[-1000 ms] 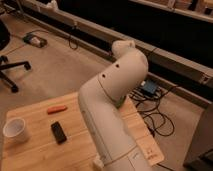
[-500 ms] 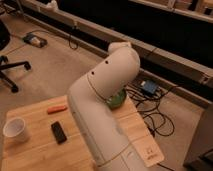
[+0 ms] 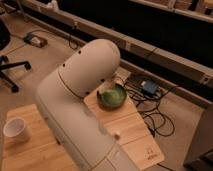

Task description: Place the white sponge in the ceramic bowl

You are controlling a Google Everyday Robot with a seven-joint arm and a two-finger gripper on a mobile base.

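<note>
The ceramic bowl [image 3: 113, 96], green-glazed and shallow, sits at the far edge of the wooden table [image 3: 135, 132], and looks empty. My arm's large white body [image 3: 80, 105] fills the middle of the view, just left of the bowl. My gripper is not in view; it is hidden by the arm or out of frame. The white sponge is not visible either.
A white cup [image 3: 14, 129] stands at the table's left. On the floor beyond the table lie a blue box [image 3: 149, 88] with tangled cables and a dark device [image 3: 35, 40]. An office chair base [image 3: 11, 70] is at far left.
My arm has swung nearer and leftward, now covering the black and orange items seen on the table before. The green bowl shows more fully to its right.
</note>
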